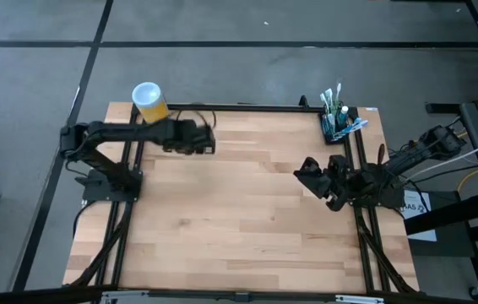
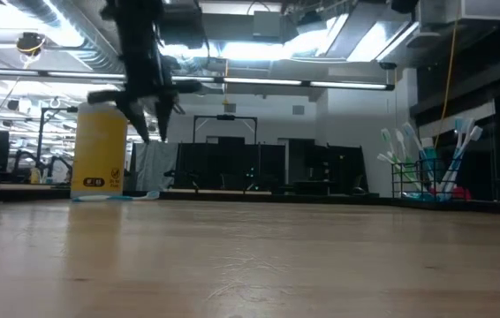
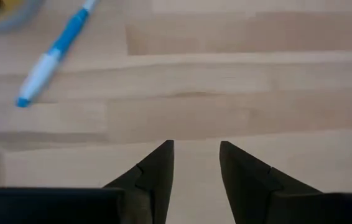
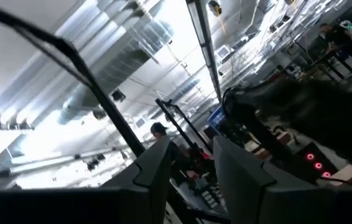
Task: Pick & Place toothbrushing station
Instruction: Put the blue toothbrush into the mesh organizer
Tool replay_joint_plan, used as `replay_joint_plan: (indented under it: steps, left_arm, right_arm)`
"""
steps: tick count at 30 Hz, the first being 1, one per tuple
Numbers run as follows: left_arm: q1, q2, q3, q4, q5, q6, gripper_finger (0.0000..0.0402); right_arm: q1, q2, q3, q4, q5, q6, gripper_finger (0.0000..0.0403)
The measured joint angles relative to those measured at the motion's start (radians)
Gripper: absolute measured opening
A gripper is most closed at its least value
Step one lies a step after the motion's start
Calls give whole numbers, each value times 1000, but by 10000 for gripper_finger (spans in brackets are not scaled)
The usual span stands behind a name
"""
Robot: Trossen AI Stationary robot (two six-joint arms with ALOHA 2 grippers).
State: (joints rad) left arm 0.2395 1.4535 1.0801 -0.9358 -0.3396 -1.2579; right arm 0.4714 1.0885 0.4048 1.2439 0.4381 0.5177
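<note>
The toothbrushing station (image 1: 338,127) is a small black holder with several toothbrushes standing in it. It rests on its base at the table's far right corner and also shows in the low view (image 2: 422,177). My left gripper (image 1: 205,139) hangs open and empty above the wood near the far left, beside a yellow cup (image 1: 149,102); the low view shows it (image 2: 148,110) well above the table, pointing down. A blue and white toothbrush (image 3: 55,53) lies flat on the table near the cup. My right gripper (image 1: 308,173) is open and empty above the table's right side, short of the station, tipped upward (image 4: 191,155).
The yellow cup with a white lid (image 2: 98,150) stands upright at the far left corner, and the loose toothbrush (image 2: 131,196) lies at its foot. The wooden tabletop (image 1: 239,219) lies bare in the middle and near side. A black frame rail (image 1: 256,108) runs along the far edge.
</note>
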Motion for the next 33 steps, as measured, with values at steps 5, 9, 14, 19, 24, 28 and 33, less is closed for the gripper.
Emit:
replay_joint_plan:
  steps: [5, 9, 14, 19, 24, 28, 33]
  left_arm:
    - [133, 33, 0, 108, 18, -60, 129]
    - [182, 34, 0, 102, -155, -324, 125]
    - [224, 34, -30, 122, -253, -557, 112]
    - [239, 35, -126, 208, -254, -824, 97]
    - [260, 35, -207, 325, -275, -916, 78]
    - [295, 52, -240, 401, -283, -802, 59]
    - [322, 98, -230, 453, -248, -596, 39]
  right_arm:
    - [29, 0, 58, -62, 40, -76, 125]
    - [65, 0, 91, -65, 52, -138, 126]
    - [108, 0, 114, -72, 92, -203, 125]
    - [139, 0, 119, -81, 143, -231, 126]
    - [165, 0, 119, -81, 178, -234, 126]
    - [172, 0, 119, -85, 184, -238, 126]
    - [172, 0, 119, -93, 184, -238, 126]
